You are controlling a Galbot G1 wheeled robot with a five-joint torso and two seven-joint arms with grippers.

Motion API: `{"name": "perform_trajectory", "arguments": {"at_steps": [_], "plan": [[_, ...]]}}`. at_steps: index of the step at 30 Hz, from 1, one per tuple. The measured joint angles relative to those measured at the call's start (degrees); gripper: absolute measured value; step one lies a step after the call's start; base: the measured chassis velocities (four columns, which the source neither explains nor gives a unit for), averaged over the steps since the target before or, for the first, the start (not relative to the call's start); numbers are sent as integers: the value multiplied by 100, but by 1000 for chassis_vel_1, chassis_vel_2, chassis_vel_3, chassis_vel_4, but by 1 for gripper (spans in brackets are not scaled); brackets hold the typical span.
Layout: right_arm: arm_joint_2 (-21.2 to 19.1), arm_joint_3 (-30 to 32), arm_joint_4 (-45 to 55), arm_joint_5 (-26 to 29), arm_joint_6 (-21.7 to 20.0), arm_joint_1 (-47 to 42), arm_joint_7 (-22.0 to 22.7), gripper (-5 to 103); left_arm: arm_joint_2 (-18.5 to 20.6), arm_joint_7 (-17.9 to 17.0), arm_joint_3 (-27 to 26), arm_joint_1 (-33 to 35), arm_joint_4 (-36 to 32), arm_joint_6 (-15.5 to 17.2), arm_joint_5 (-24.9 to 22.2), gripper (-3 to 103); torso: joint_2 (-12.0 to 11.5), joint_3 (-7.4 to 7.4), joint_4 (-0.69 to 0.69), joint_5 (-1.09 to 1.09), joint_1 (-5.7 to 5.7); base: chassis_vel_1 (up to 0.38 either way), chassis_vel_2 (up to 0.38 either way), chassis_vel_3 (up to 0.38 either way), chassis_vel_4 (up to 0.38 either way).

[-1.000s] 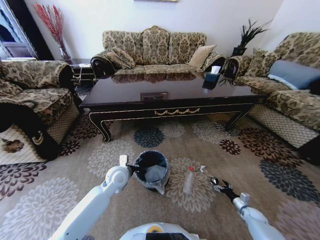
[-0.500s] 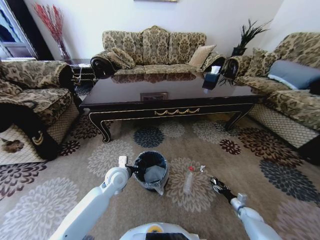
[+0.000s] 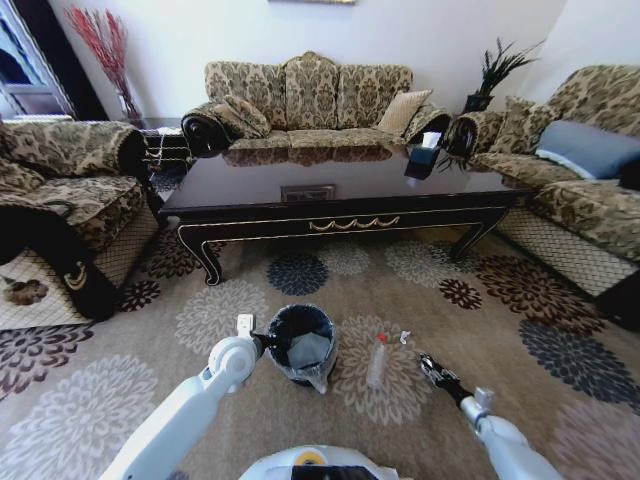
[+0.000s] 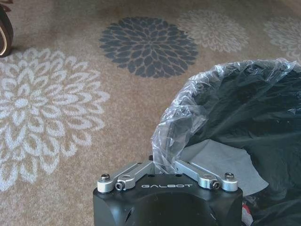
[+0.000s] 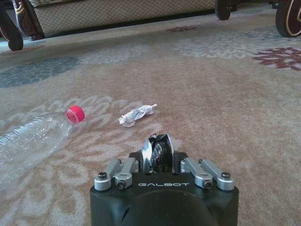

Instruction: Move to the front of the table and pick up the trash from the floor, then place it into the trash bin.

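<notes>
Fingers of the left gripper (image 3: 262,343) are clenched on the rim of the trash bin (image 3: 300,310), with its crinkly liner pinched between them, while those of the right gripper (image 3: 431,367) are partly closed, low over the floor (image 3: 500,320). That patterned floor runs forward to the long dark desk (image 3: 340,222), which stands well beyond the work. The bin sits in front of the robot. It looks light, and its thin liner is slippery, so the grip on the rim could slide. Just beside the bin, toward the right arm, a clear bottle (image 3: 377,362) lies on its side with its red cap pointing toward the desk. It seems empty, so it is probably very light, smooth and easy to dent, and it may roll if nudged. A hold across the body near the cap, where the plastic is stiffer, seems safest. Near the cap lies a crumpled paper wad (image 3: 404,337), close ahead of the right gripper. It should weigh almost nothing and squash readily, so a pinch across its thickest part, with the fingertips down at the floor, would suit it.
</notes>
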Motion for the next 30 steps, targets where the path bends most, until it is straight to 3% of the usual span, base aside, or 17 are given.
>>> {"name": "perform_trajectory", "arguments": {"at_steps": [8, 12, 16, 30], "plan": [[-99, 178, 643, 157, -9, -384, 37, 33, -22, -3, 21, 13, 1, 0, 13, 0, 0, 0, 1, 2, 0, 0, 0, 0, 0], [-189, 363, 1566, 485, -71, -961, 161, 33, -94, -14, 81, -8, 48, 0, 8, 0, 0, 0, -1, 0, 0, 0, 0, 0, 0], [-224, 709, 3096, 849, -178, -1715, 339, 33, -253, -154, 292, -129, 114, 0, -52, 0, 1, 0, -1, 0, 0, 0, 0, 0, 0], [-223, 1375, 6385, 1164, -169, -3465, 524, 33, -662, -474, 1438, -957, 541, 0, -200, 0, 0, 0, 1, -1, 0, 0, 0, 0, 0]]}}
